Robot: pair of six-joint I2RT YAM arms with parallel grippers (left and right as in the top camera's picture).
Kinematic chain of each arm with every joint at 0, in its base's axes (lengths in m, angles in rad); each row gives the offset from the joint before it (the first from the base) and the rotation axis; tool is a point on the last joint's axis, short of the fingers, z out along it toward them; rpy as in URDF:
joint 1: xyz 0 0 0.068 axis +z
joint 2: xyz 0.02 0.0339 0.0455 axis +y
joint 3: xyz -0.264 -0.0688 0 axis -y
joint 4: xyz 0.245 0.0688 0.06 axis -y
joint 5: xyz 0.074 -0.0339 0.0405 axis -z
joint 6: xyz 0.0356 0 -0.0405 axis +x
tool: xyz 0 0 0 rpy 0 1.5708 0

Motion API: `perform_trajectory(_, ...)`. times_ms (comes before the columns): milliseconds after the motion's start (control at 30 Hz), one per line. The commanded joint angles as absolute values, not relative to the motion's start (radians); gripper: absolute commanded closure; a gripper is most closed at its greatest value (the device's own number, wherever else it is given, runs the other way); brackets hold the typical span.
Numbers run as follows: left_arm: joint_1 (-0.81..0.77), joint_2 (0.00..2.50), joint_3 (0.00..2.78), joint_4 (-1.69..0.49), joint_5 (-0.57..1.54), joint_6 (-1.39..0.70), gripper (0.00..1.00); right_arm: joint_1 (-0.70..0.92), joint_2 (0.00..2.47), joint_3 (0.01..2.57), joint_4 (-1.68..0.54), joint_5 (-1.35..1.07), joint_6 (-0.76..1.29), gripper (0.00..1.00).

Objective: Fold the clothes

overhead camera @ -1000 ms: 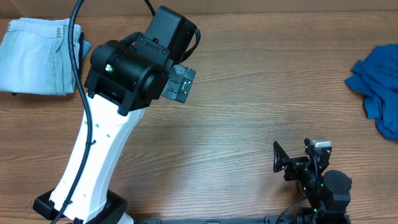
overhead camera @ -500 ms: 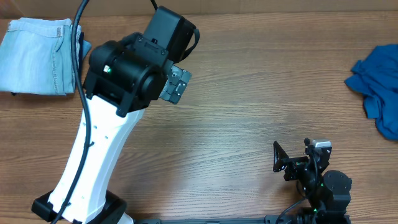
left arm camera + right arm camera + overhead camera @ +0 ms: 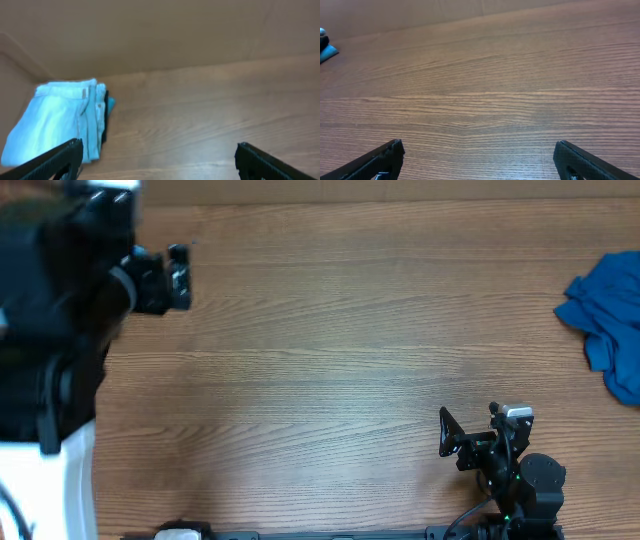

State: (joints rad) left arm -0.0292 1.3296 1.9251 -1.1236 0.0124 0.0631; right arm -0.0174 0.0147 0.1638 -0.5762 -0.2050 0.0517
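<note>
One overhead view: blue garment (image 3: pixel 608 320) crumpled at right edge; left gripper (image 3: pixel 175 278) upper left, right gripper (image 3: pixel 470 430) lower right.
Left wrist: denim shorts (image 3: pixel 55 125) folded at left; jaws spread wide, empty.
Right wrist: mostly table (image 3: pixel 480 100); jaws wide, holding nothing.
Progress: denim shorts look done; blue garment left to fold.
</note>
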Motion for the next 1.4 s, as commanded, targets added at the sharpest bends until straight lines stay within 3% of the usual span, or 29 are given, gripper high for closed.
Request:
perform_trajectory(0,0.001,1.168,1.66,-0.993,0.146,0.148,0.0,-0.013,0.003,0.154,-0.573,-0.199,0.053,0.0)
perform_trajectory(233,0.001,0.813,1.065,-0.664,0.147,0.184,0.0,-0.013,0.003,0.154,-0.573,-0.199,0.053,0.0)
perform_trajectory(567,0.001,0.41,0.576,-0.56,0.151,0.179,0.0,-0.013,0.003,0.154,-0.573,-0.199,0.053,0.0)
perform_trajectory(933,0.001,0.203,0.32,-0.514,0.17,0.179,0.0,-0.013,0.003,0.154,-0.573,-0.199,0.053,0.0)
perform_trajectory(1367,0.001,0.039,0.222,-0.494,0.154,0.179,0.0,-0.013,0.003,0.154,-0.573,-0.199,0.053,0.0)
